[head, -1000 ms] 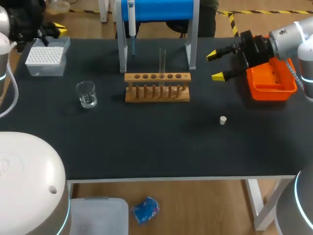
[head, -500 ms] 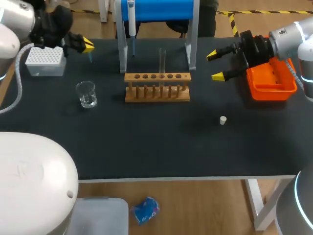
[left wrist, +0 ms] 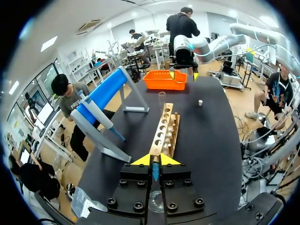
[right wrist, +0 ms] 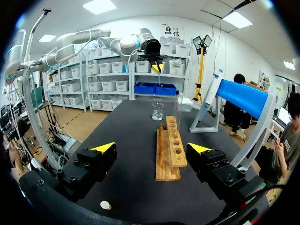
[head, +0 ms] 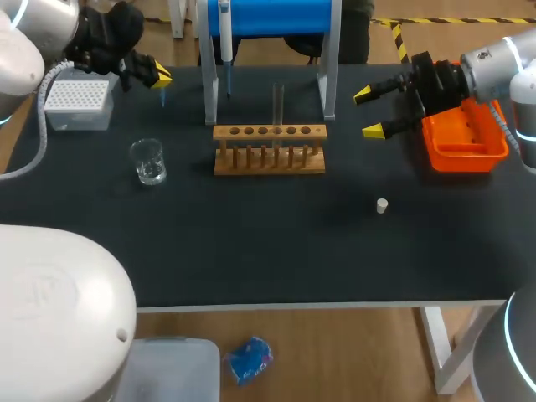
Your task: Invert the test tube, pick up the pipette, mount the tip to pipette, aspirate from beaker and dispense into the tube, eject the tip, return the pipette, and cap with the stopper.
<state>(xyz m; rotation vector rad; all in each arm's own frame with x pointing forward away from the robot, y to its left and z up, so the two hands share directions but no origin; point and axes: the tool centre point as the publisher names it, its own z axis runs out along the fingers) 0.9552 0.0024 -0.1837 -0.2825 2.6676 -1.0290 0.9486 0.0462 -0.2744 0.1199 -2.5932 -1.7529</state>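
Observation:
My left gripper (head: 157, 77) hangs between the white tip box (head: 79, 102) and the blue pipette stand (head: 261, 17), shut on a small blue pipette tip (head: 162, 94). From the left wrist the tip (left wrist: 154, 172) sits pinched between the yellow fingertips, above the glass beaker (left wrist: 156, 202). The pipette (head: 224, 40) hangs on the stand. A clear test tube (head: 278, 104) stands upright in the wooden rack (head: 269, 149). The beaker (head: 148, 161) is left of the rack. A white stopper (head: 382, 205) lies at the front right. My right gripper (head: 373, 112) is open and empty beside the orange bin (head: 463, 139).
The stand's grey legs (head: 329, 75) flank the rack from behind. In the right wrist view the rack (right wrist: 169, 150) runs straight ahead of the open fingers, with the stopper (right wrist: 106, 205) low beside them. Bare black tabletop (head: 268, 243) lies in front of the rack.
My left arm has swung from over the tip box rightward toward the stand, carrying the blue tip. The right arm has not moved.

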